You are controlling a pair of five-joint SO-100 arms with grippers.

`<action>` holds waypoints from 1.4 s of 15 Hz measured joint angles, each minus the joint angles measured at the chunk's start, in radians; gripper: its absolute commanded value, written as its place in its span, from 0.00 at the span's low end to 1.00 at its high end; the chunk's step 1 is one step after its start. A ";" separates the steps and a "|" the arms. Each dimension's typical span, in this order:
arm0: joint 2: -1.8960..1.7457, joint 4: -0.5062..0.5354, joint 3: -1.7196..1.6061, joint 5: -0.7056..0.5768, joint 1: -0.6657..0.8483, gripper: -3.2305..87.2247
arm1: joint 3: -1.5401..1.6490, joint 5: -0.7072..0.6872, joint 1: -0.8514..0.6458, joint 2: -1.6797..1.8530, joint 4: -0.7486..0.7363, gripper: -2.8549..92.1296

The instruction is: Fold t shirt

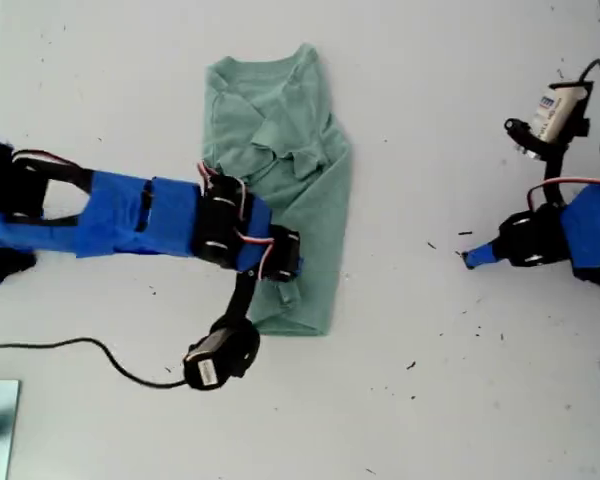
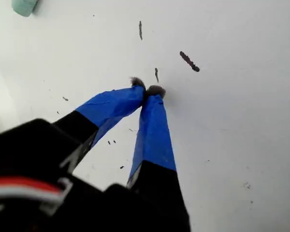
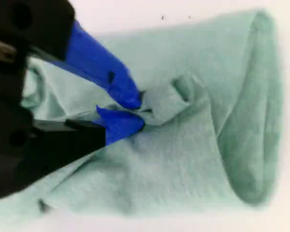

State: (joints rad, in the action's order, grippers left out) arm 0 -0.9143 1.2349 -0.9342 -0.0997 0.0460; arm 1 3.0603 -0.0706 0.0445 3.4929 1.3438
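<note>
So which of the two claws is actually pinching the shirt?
My second gripper, on the arm reaching in from the exterior view's left, pinches a fold of the t shirt. My first gripper is shut on nothing over bare table.

my first claw (image 2: 150, 90): blue tips touching | white table (image 2: 241, 121): dark specks | t shirt (image 2: 24, 6): scrap at edge

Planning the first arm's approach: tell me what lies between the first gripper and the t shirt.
Only bare white table with small dark specks, seen in the exterior view, separates my first gripper from the t shirt.
</note>
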 measured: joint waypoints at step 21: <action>-1.965 -0.362 -2.135 0.558 -0.255 0.03 | 0.000 -0.008 -0.040 0.000 0.005 0.05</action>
State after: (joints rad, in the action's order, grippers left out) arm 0 -2.8793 0.8728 -3.0695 0.4587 -0.2086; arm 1 3.0603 -0.0782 0.0046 3.4929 1.3484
